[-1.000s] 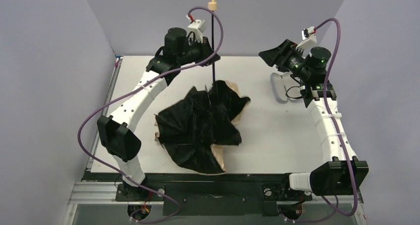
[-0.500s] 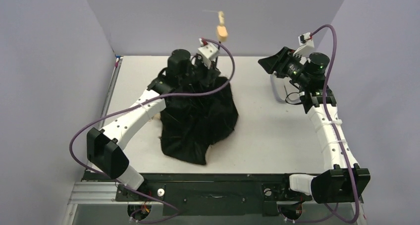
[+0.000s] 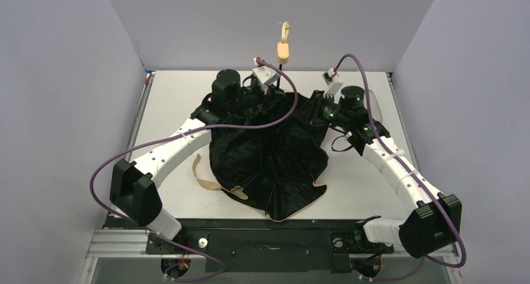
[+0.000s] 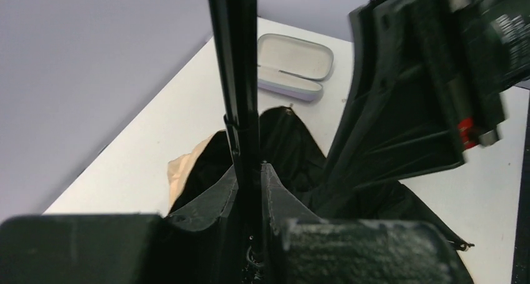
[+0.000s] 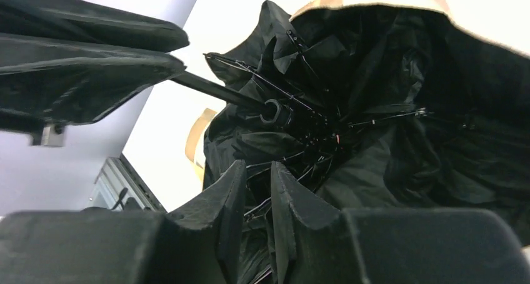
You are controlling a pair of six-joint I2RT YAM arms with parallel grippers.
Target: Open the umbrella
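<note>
The umbrella (image 3: 275, 165) lies half-spread on the counter (image 3: 169, 102), its shaft (image 4: 234, 59) upright and pinched by the left claw (image 4: 251, 168). The right claw (image 5: 257, 168) is beside its ribs (image 5: 325, 124); I cannot tell its grip.

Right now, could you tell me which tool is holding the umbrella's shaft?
The left tool, closed around the thin black shaft; the right tool is at the black lining instead.

The top camera looks down on the whole desk (image 3: 369, 184) from above its near edge. Both wrist cameras sit tight against the umbrella (image 5: 375, 109): the left faces the right edge, the right faces left.
</note>
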